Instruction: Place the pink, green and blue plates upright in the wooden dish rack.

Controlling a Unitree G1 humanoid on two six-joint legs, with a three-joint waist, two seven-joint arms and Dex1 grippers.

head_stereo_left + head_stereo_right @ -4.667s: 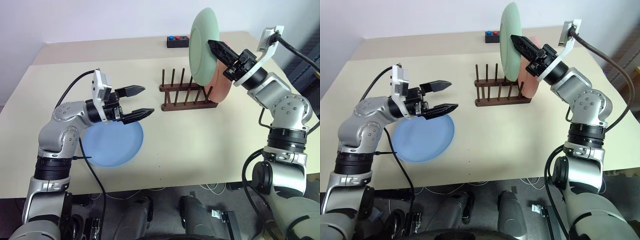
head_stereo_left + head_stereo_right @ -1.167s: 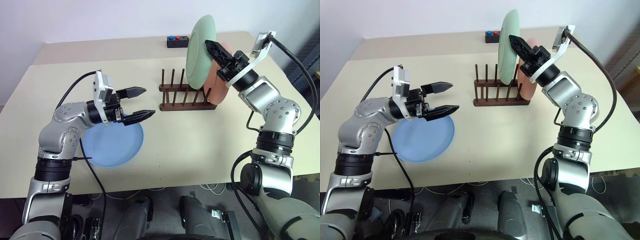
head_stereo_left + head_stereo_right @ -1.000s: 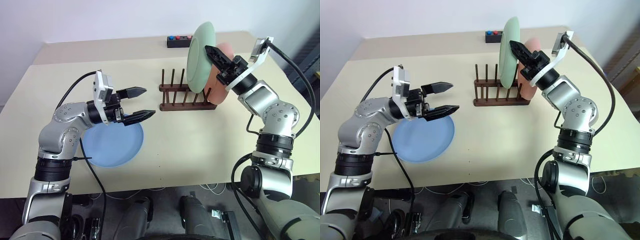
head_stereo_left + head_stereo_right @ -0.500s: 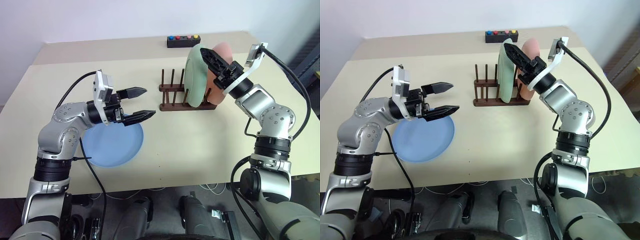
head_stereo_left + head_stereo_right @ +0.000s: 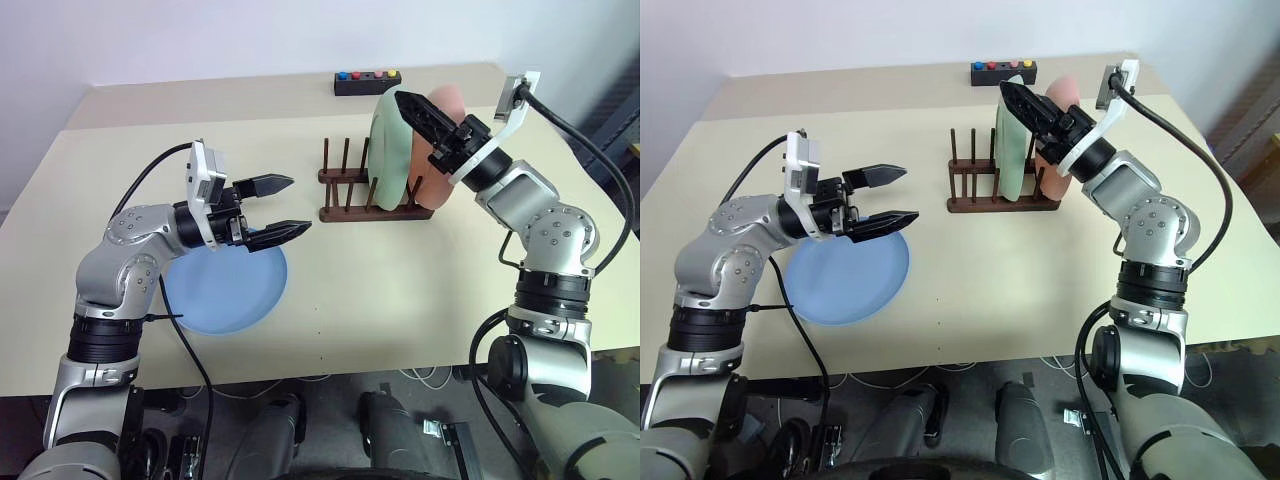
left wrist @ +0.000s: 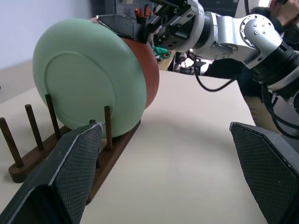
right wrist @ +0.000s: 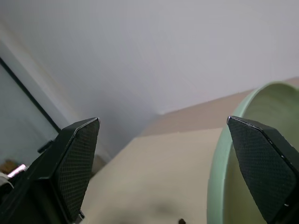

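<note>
The pale green plate [image 5: 388, 150] stands upright in the wooden dish rack [image 5: 350, 200], beside the pink plate [image 5: 447, 103], which is slotted at the rack's right end. My right gripper [image 5: 408, 108] is open at the green plate's top rim [image 7: 218, 186], which lies between the spread fingers, close to one of them. Over by my left arm, the blue plate [image 5: 225, 290] lies flat on the table. My left gripper [image 5: 298, 204] hovers open well above its far edge, pointing at the rack and holding nothing.
A small black box with coloured buttons [image 5: 367, 82] sits near the table's far edge, behind the rack. Several free pegs [image 6: 32, 126] stand on the rack's left half. The cream table [image 5: 400, 290] stretches bare in front of the rack.
The right gripper lowered the green plate into the rack and opened, letting it go; the plate now stands beside the pink one. The left arm has not moved.
</note>
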